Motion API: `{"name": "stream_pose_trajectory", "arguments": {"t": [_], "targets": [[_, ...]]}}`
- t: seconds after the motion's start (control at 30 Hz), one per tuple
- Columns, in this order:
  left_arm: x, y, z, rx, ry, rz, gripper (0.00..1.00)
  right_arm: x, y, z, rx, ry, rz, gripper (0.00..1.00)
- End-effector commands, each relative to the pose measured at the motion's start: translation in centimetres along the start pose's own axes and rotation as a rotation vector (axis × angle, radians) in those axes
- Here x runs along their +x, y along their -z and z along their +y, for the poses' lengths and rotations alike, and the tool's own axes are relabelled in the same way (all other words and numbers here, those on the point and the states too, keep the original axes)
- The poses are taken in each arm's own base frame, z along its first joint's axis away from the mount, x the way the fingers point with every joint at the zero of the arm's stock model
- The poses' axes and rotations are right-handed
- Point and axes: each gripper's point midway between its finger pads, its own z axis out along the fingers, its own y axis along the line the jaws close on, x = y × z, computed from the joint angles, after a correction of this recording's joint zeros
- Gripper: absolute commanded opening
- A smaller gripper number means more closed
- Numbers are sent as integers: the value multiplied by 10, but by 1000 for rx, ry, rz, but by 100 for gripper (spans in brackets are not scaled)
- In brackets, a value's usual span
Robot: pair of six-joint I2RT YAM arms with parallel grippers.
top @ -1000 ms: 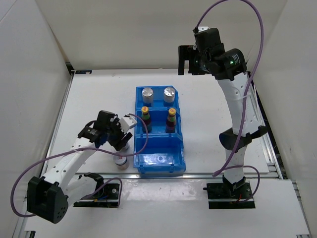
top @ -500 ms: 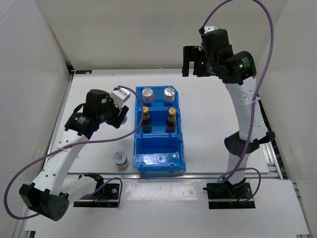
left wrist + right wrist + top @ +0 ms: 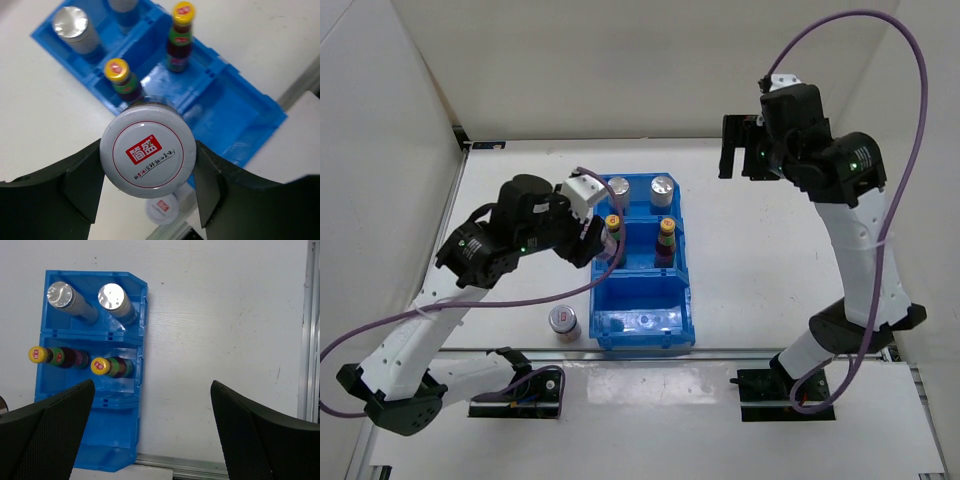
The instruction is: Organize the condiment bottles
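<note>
The left gripper [image 3: 592, 238] holds a small round jar with a white lid and a red mark on top [image 3: 147, 153]. Its two black fingers [image 3: 82, 182] press on the jar's sides. In the left wrist view one finger is at 9 o'clock of the lid and one at 3 o'clock. The jaws are fairly wide open and tight on the jar. The jar is up in the air, about over the 9 o'clock wall of the blue plastic bin with three boxes [image 3: 645, 338]. It is just beside one of the bottles.

The bin sits in the middle of the white table [image 3: 750, 260]. In the box at its 12 o'clock end stand two tall round tins with shiny silver lids [image 3: 618, 186], side by side. In the middle box stand two slim dark bottles with yellow caps [image 3: 666, 238], one at 9 o'clock and one at 3 o'clock. They are upright and apart from each other.

A second small jar with a white lid [image 3: 563, 321] stands alone on the table. It is at 9 o'clock of the bin's 6 o'clock end, near the bin but not touching it.

The right gripper [image 3: 152, 390] hangs high at 2 o'clock from the bin, well apart from it. Its two dark fingers are spread wide, and its camera looks down on the bin and the bare table
</note>
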Motion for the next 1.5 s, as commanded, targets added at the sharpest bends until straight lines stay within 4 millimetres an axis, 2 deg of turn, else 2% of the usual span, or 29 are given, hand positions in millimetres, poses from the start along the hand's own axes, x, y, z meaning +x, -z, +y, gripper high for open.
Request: {"name": "stream_pose_trajectory", "arguments": {"t": [0.0, 0.13, 0.17, 0.27, 0.33, 0.5, 0.67, 0.73, 0.77, 0.8, 0.9, 0.97, 1.0, 1.07, 1.13, 1.17, 1.23, 1.27, 1.3, 1.33, 1.43, 1.47], "targets": [[-28, 1, -28, 92, 59, -75, 11, 60, 42, -44, 131, 47, 191, 100], [-25, -25, -57, 159, 50, -48, 11, 73, 49, -54, 159, 49, 207, 100], [-18, -37, -70, 180, 36, -15, 11, 75, 50, -55, 159, 50, 209, 100], [-11, -56, -84, 170, 20, 17, 11, 81, 53, -58, 163, 53, 218, 100], [-11, -71, -104, 189, -3, 11, 11, 84, 54, -59, 165, 56, 225, 100], [21, -113, -136, 184, -34, 51, 11, 86, 53, -52, 119, 57, 227, 100], [31, -140, -152, 174, -54, 19, 11, 92, 53, -53, 109, 81, 240, 100], [45, -154, -158, 169, -56, 48, 11, 92, 51, -53, 106, 106, 242, 100], [49, -159, -159, 168, -57, 53, 11, 91, 50, -55, 115, 116, 238, 100], [63, -168, -160, 164, -52, 82, 11, 90, 53, -59, 122, 127, 227, 100], [68, -181, -164, 156, -26, 72, 11, 90, 53, -59, 122, 127, 227, 100], [83, -191, -160, 125, -16, 99, 11, 94, 55, -55, 96, 124, 239, 100], [81, -191, -161, 126, -3, 90, 11, 97, 56, -56, 97, 125, 242, 100], [90, -197, -162, 123, -9, 112, 12, 101, 57, -58, 100, 128, 252, 100], [93, -197, -162, 121, -11, 122, 25, 106, 57, -60, 100, 129, 254, 100], [90, -196, -162, 121, -11, 122, 50, 108, 56, -60, 103, 132, 263, 100], [83, -185, -157, 110, -10, 114, 72, 112, 54, -58, 94, 133, 274, 100], [76, -179, -156, 103, -27, 100, 100, 112, 55, -59, 91, 130, 266, 100], [71, -174, -152, 87, -39, 94, 100, 112, 52, -56, 82, 128, 266, 100], [55, -166, -148, 77, -44, 69, 100, 114, 51, -56, 84, 130, 274, 100], [32, -129, -120, -21, -68, 49, 100, 116, 46, -54, 74, 127, 272, 100], [14, -103, -105, -58, -67, 7, 100, 115, 45, -51, 62, 123, 265, 100]]}}
